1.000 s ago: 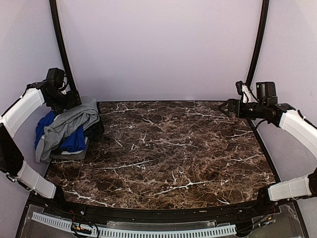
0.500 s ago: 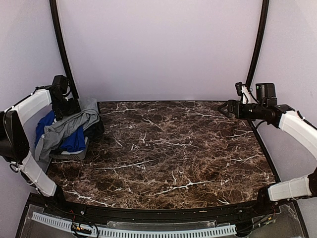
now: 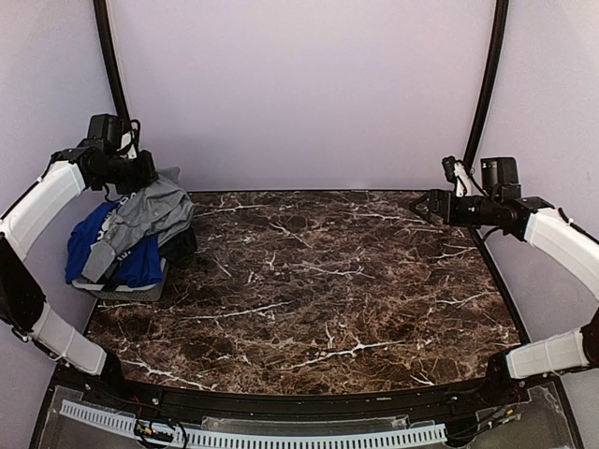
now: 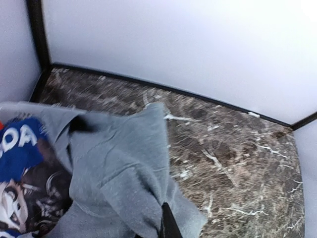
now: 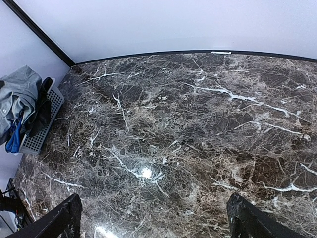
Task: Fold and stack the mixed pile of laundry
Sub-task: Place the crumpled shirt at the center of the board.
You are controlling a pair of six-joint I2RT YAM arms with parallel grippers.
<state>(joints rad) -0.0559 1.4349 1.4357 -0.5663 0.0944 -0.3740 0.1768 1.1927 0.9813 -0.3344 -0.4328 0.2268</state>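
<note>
One shirt [image 3: 150, 210] only: left pincer [image 3: 145, 176] (clamped on it) should lift clear of pile [image 3: 126, 262]; right pincer [image 3: 421, 204] hangs wide.

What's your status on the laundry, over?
Left gripper shut on grey shirt, top end raised. Right gripper open, empty, far right. Laundry pile in the basket, left edge. Nothing in the way.

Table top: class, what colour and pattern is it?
The table top is dark brown marble with white veins, clearest in the right wrist view.
</note>
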